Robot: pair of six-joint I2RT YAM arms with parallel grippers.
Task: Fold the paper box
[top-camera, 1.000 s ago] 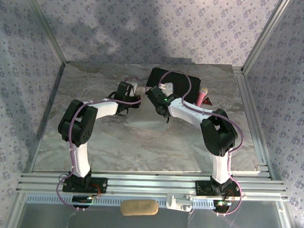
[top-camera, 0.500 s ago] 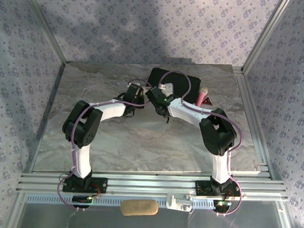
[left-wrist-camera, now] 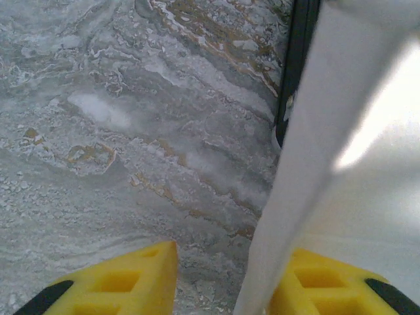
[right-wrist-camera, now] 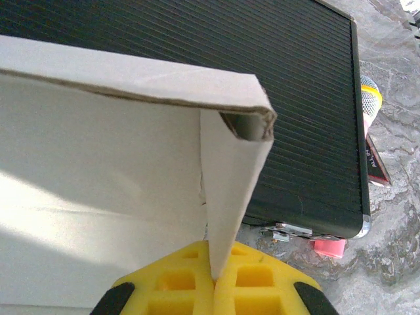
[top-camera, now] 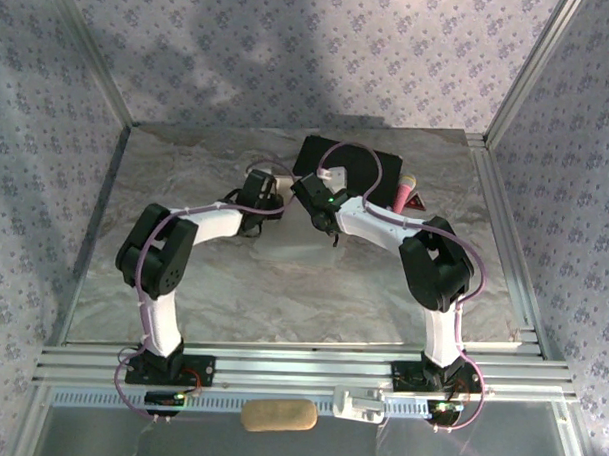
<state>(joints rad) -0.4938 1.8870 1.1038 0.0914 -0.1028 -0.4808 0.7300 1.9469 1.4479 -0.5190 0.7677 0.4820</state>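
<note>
Cream cardboard, thin and matte, makes up the paper box (right-wrist-camera: 98, 164). It stands partly folded between the two arms at the far middle of the table (top-camera: 232, 286), just beside one black hard case (right-wrist-camera: 282, 98) with a finely ribbed top, rounded corners and one silver latch (right-wrist-camera: 282, 231). An upright side wall of the box meets a folded-over top edge at a slightly crumpled corner, and the right gripper (right-wrist-camera: 215, 266) pinches that wall tight between its yellow pads. The left gripper (left-wrist-camera: 230, 262) has its jaws moderately apart: a white panel of the box rises just in front of its right finger (left-wrist-camera: 328, 289), while the other finger is clear of it. Grey, marbled and creased, the table surface looks like a stone-print sheet. One pink object (right-wrist-camera: 328, 247) lies beside the case.
</note>
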